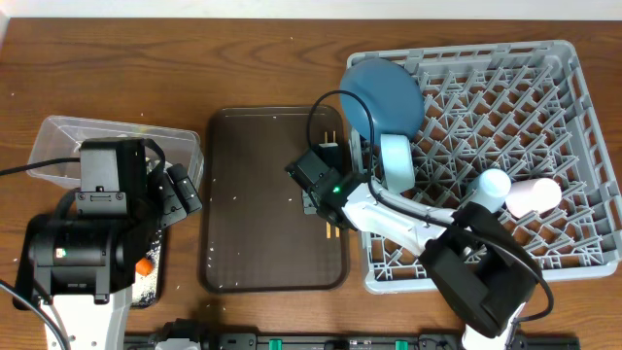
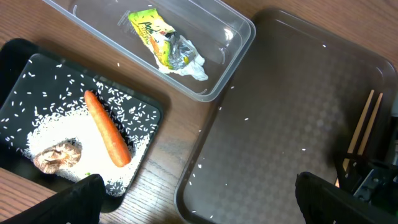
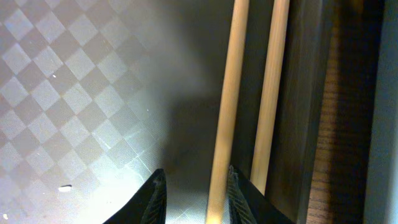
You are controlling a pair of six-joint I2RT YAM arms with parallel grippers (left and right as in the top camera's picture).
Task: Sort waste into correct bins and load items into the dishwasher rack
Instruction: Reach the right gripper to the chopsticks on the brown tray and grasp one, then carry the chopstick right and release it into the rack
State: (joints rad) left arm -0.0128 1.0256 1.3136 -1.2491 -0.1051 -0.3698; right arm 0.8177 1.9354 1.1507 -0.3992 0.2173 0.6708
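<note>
The wooden chopsticks [image 3: 233,93] lie side by side at the right edge of the brown serving tray [image 1: 272,204]. My right gripper [image 3: 193,199] is closing, low over them. One chopstick sits between its fingers and the other lies just outside the right finger. My left gripper [image 2: 199,205] is open and empty, above the table between the black tray [image 2: 18,56] and the serving tray. The black tray holds the carrot [image 2: 107,129], the brown lump [image 2: 57,155] and rice [image 2: 62,134]. The clear tub [image 2: 236,25] holds the wrapper with tissue [image 2: 165,46].
The grey rack [image 1: 505,107] fills the right side. It holds the blue plate [image 1: 384,92] on edge, a pale blue-white vessel [image 1: 397,160] beside it, and a small light cup [image 1: 493,185] and a pink cup [image 1: 535,194]. A few rice grains lie on the serving tray.
</note>
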